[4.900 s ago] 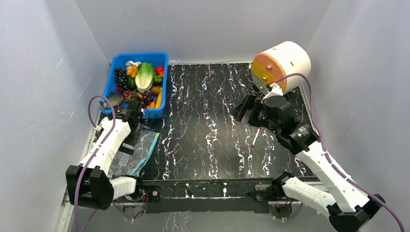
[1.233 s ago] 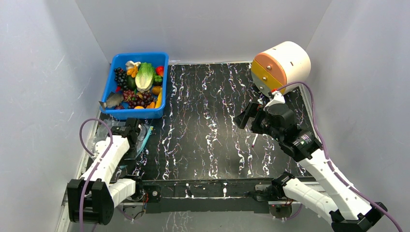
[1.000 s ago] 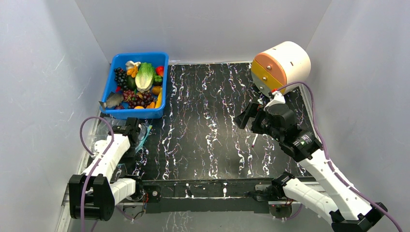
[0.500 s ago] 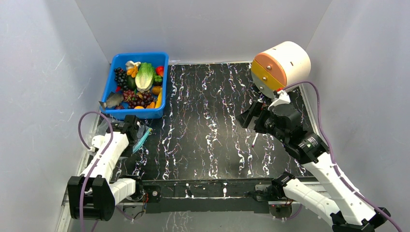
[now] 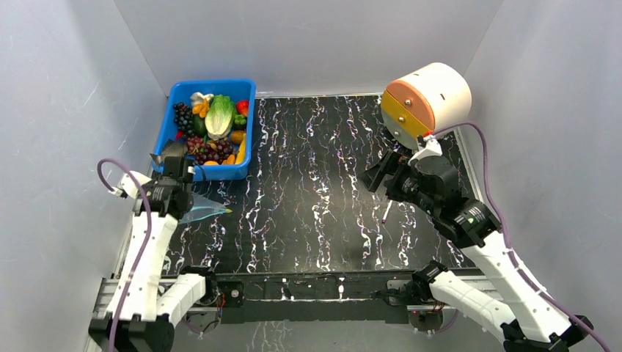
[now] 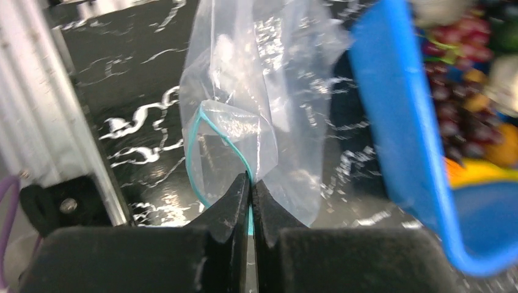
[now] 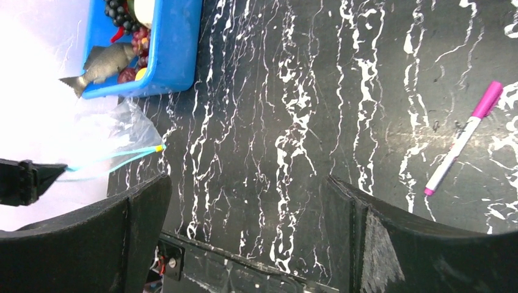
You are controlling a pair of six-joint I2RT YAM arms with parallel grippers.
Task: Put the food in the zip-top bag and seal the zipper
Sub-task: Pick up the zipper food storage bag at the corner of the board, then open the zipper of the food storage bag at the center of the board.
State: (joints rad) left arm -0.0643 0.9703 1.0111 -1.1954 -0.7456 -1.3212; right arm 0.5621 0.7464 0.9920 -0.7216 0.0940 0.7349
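The clear zip-top bag (image 5: 205, 211) hangs off the table at the left, in front of the bin. My left gripper (image 5: 178, 199) is shut on its rim. In the left wrist view the jaws (image 6: 250, 186) pinch the teal zipper (image 6: 196, 152), and the crinkly bag (image 6: 269, 104) hangs beyond them with its mouth partly open. The food lies in the blue bin (image 5: 246, 99): a lettuce head (image 5: 218, 116), a dark grape bunch (image 5: 182, 117) and orange pieces (image 5: 199, 108). My right gripper (image 5: 372, 174) hovers open over the right of the table, holding nothing; its wrist view shows the bag (image 7: 125, 131) far off.
A pink marker (image 5: 386, 213) lies on the black marbled table under the right arm. A white cylinder with an orange face (image 5: 427, 99) stands at the back right. A grey toy fish (image 5: 170, 152) lies over the bin's front left corner. White walls enclose three sides.
My left gripper closed on the bag's rim and the arm rose, lifting the bag off the table. The right arm drifted slightly to the front and right, still open.
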